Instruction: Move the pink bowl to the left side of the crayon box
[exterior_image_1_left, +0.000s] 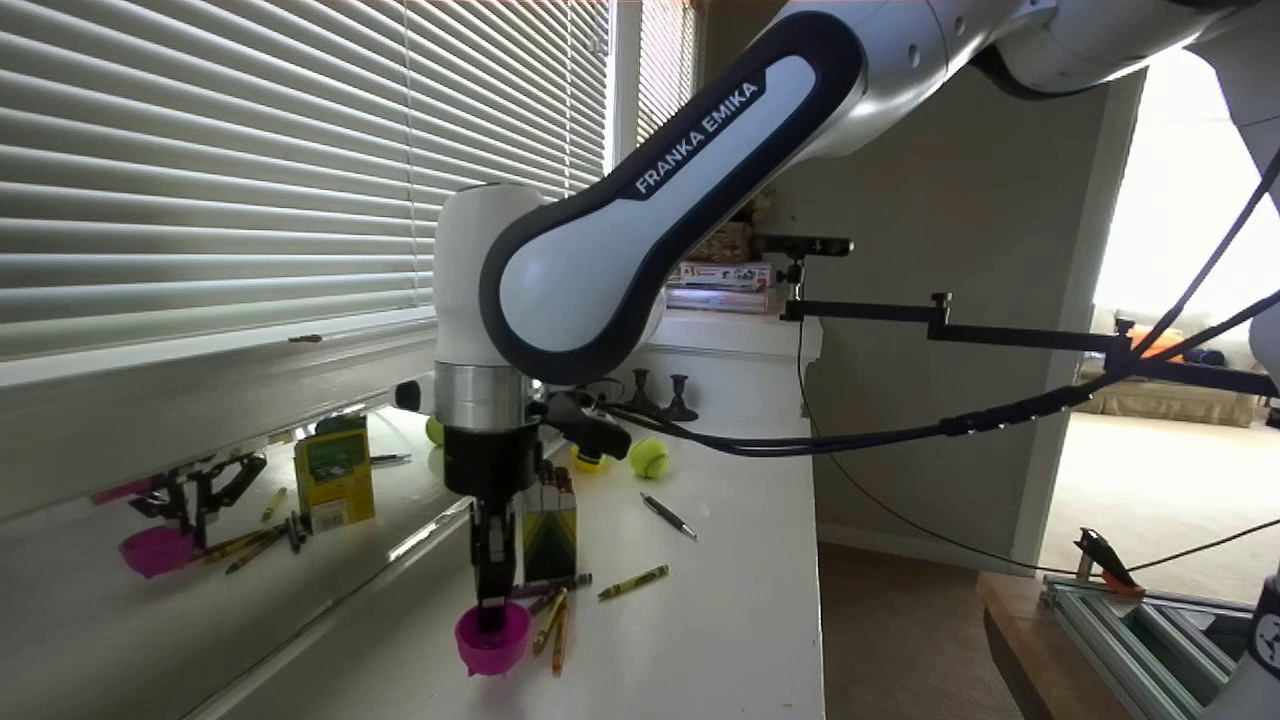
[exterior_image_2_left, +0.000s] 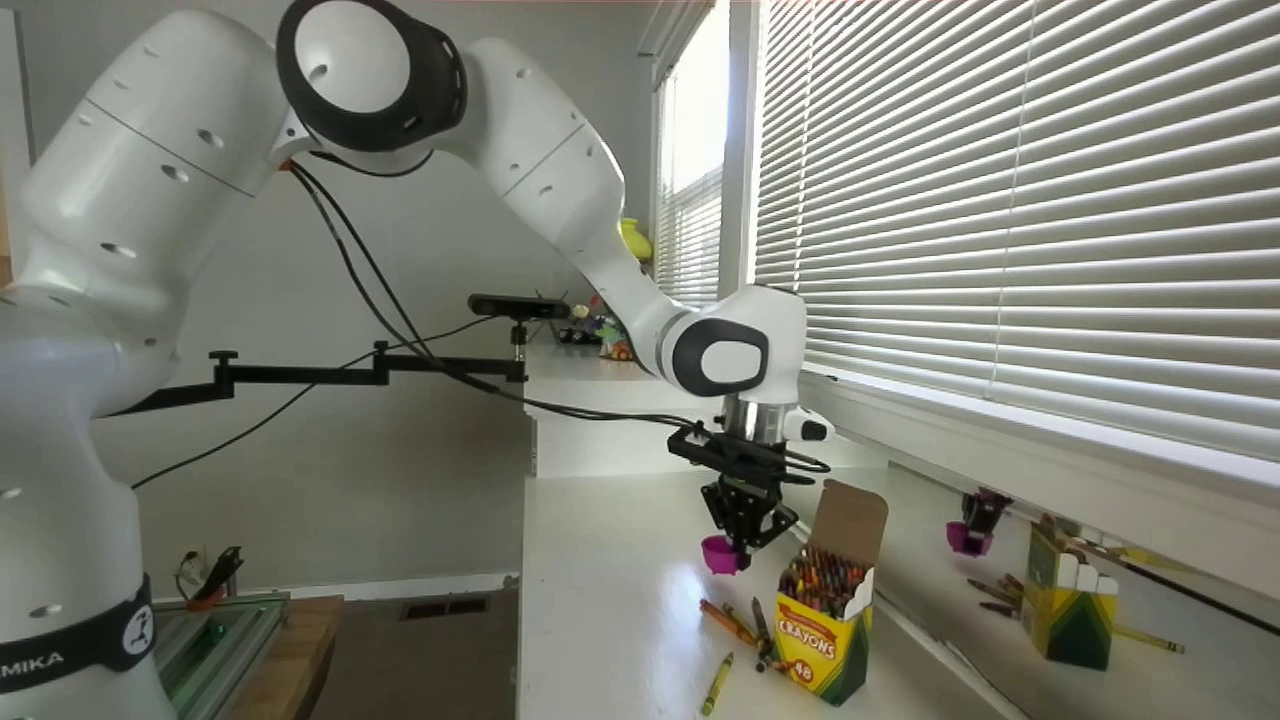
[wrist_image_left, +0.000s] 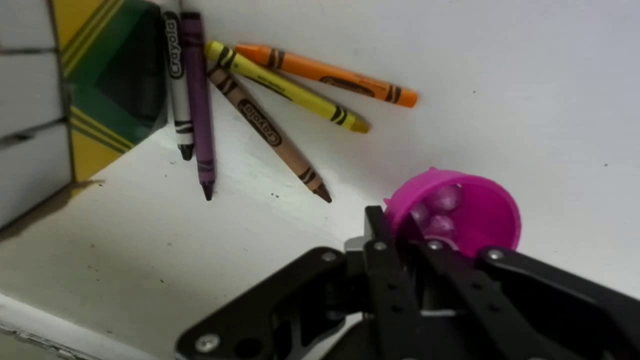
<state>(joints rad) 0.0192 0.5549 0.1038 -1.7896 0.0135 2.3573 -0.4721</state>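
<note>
The pink bowl is at the gripper's fingertips in both exterior views, where it also shows near the window wall. In the wrist view the bowl is tilted and has several shiny balls inside. My gripper is shut on its near rim, one finger outside and one inside. I cannot tell exactly how far the bowl is above the white surface. The crayon box stands upright with its lid open, full of crayons. It is apart from the bowl, at the wrist view's left edge, and partly behind the gripper in an exterior view.
Several loose crayons lie between the box and the bowl. A separate yellow crayon, a pen, a tennis ball and a yellow bowl lie farther along. A reflective panel runs along the window side.
</note>
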